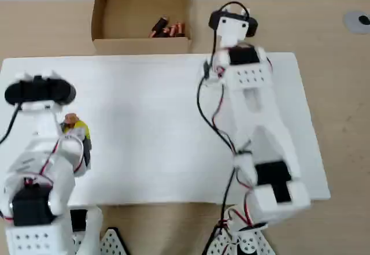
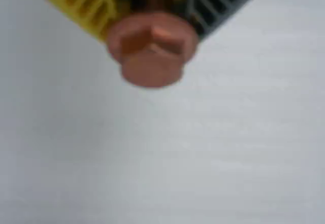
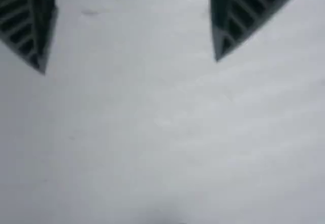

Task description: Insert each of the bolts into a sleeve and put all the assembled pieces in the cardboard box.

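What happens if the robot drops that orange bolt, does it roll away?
Probably not far. The bolt has a flat-sided head on a flange, so it would likely wobble in a curve and stop on the white mat. It looks like solid metal, so stiff and heavy for its size. The left gripper has ridged fingers, which should stop it slipping.

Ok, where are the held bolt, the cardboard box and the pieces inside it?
bolt point(image 2: 151, 49): left wrist view, its copper hex head.
cardboard box point(image 1: 141, 45): high view, front wall.
pieces point(image 1: 167, 29): high view, middle of the pile.
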Controlling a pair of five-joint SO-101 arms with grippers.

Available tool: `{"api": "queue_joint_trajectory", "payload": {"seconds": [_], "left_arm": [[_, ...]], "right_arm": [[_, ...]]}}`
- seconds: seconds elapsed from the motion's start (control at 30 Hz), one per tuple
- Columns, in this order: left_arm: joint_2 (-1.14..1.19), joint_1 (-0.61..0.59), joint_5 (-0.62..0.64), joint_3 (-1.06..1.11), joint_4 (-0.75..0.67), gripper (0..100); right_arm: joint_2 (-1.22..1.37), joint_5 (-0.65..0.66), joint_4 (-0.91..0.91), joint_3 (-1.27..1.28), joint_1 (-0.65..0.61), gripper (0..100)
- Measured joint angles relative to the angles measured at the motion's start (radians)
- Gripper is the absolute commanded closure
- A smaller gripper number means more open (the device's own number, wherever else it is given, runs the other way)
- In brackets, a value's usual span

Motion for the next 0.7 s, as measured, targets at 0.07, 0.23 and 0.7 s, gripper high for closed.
{"api": "queue_joint_trajectory", "payload": {"seconds": [0.07, 0.23, 0.7], "left_arm": [[-0.049, 0.000, 0.000, 0.037, 0.000, 99], [-0.114, 0.000, -0.005, 0.078, 0.000, 99], [-0.118, -0.035, -0.005, 0.126, -0.049, 99]], "right_arm": [[0.074, -0.046, 0.031, -0.089, -0.002, 74.4], [0.221, -0.049, 0.057, -0.245, -0.026, 74.5], [0.611, 0.256, 0.282, -0.674, -0.003, 74.5]]}}
